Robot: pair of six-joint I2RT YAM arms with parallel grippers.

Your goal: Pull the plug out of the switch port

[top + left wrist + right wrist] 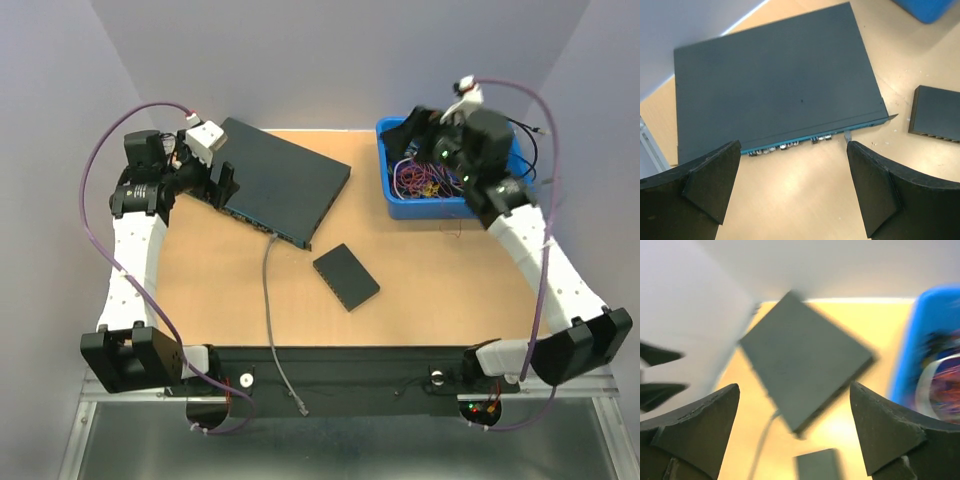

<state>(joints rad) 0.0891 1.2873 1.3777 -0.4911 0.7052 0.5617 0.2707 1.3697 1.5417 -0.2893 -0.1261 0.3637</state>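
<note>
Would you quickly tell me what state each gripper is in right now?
Left gripper: open, holding nothing.
Right gripper: open, holding nothing.

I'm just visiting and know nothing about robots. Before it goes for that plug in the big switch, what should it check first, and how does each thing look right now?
1. Plug seated in the front of the switch: ok.
2. Left end effector open: ok.
3. Plug centred in that gap: not ok, it sits at the tip of one finger.
4. Right end effector open and out of the way, above the blue bin: ok.
5. Grey cable lying loose, apart from the small black box: ok.
6. Plug's latch tab released: cannot tell.
</note>
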